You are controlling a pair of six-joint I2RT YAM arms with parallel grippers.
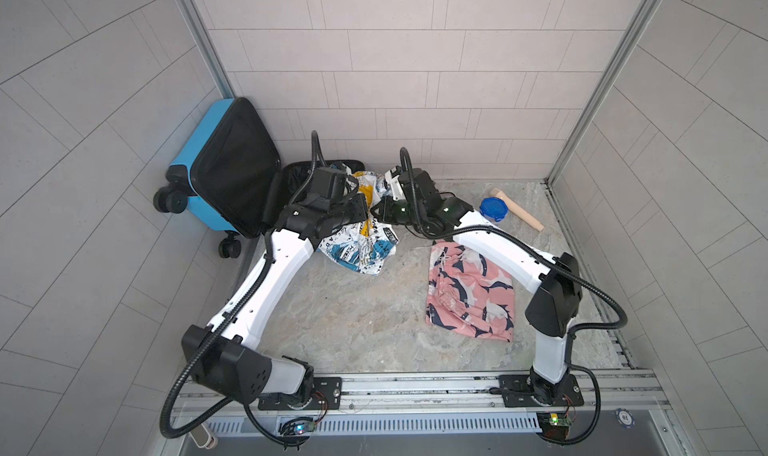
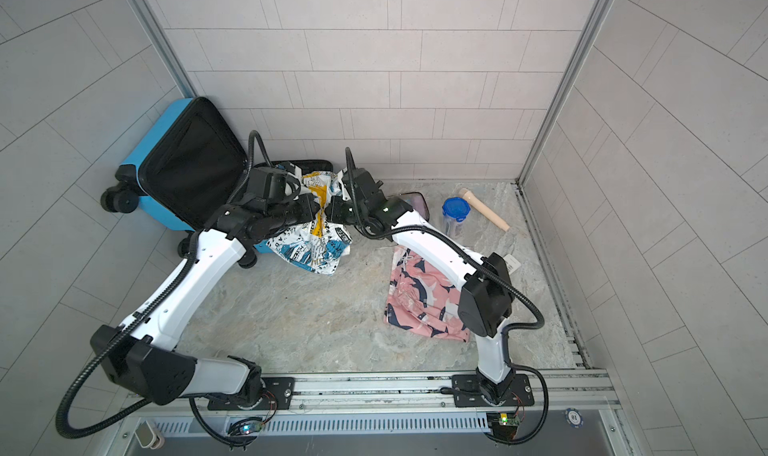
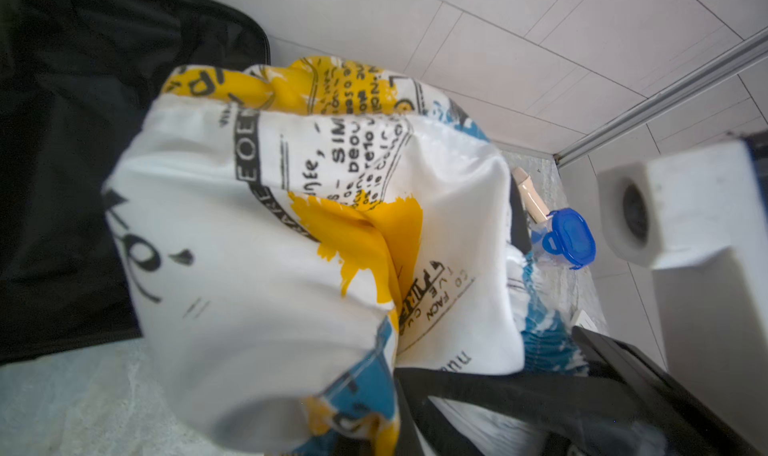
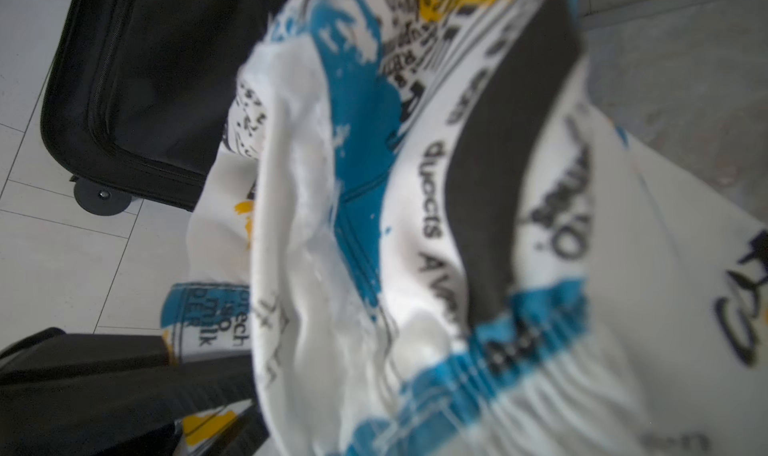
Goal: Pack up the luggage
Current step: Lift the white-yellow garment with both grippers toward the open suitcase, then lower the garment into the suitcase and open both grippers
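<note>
The small bright-blue hard suitcase (image 1: 198, 142) (image 2: 154, 144) with black cloth inside sits at the far left corner of the grey stone-look table (image 1: 353, 333). It is open. Its lid stands up and leans on the tiled wall, and the other half lies flat beside it. In the right wrist view you can see its black side and one wheel (image 4: 137, 79). Right in front of the suitcase, the two arms meet. The left gripper (image 1: 365, 208) is pinched tight on a white cloth with yellow and blue patches and black writing (image 1: 361, 246) (image 2: 318, 246). The right gripper (image 1: 377, 213) is pinched tight on the same cloth from the other side. The cloth hangs bunched up between them, and its low end is above the table. It fills most of the left wrist view (image 3: 270, 225) and most of the right wrist view (image 4: 415, 225). A folded pair of pink shorts with dark blue and white fish (image 1: 469, 291) (image 2: 419, 298) lies flat on the right part of the table. Farther back on the right stands a clear cup with a blue lid (image 1: 493, 208) (image 3: 571, 235), and a pale wooden stick (image 1: 519, 210) lies just beside it.
</note>
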